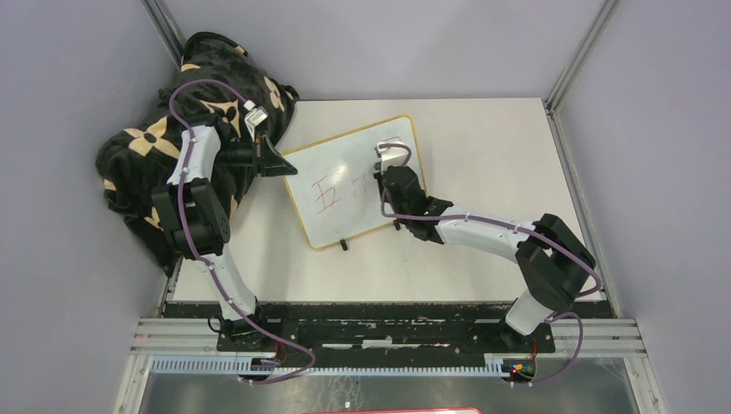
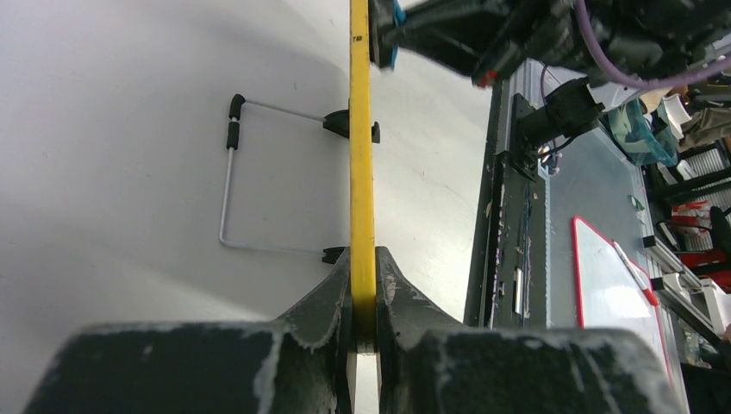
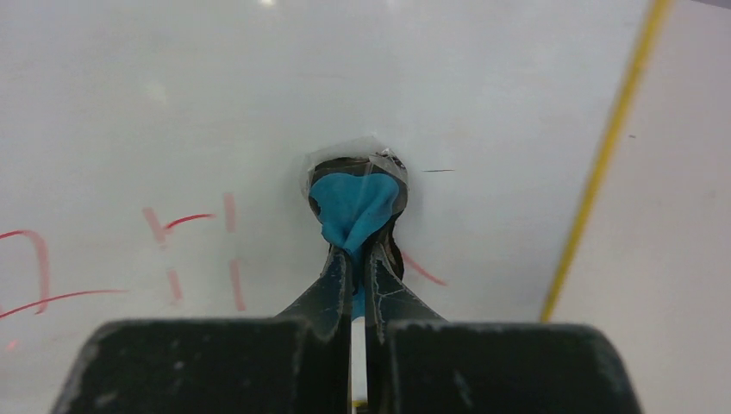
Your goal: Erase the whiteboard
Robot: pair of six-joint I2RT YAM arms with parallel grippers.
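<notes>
The whiteboard [image 1: 345,177], white with a yellow frame and red characters, lies tilted on the table. My left gripper [image 1: 280,162] is shut on its left edge; in the left wrist view the yellow frame [image 2: 362,172] runs edge-on between the jaws of the left gripper [image 2: 363,297]. My right gripper [image 1: 393,177] is shut on a small blue eraser [image 3: 355,205] and presses it on the board's right part. Red strokes [image 3: 198,250] show left of the eraser in the right wrist view. The right gripper [image 3: 353,259] covers part of the writing.
A black-and-tan flower-patterned blanket [image 1: 164,138] is heaped at the back left under the left arm. The board's wire stand [image 2: 233,181] and black feet [image 1: 343,246] show. Grey walls enclose the table [image 1: 491,172]. A black rail [image 1: 388,323] runs along the near edge.
</notes>
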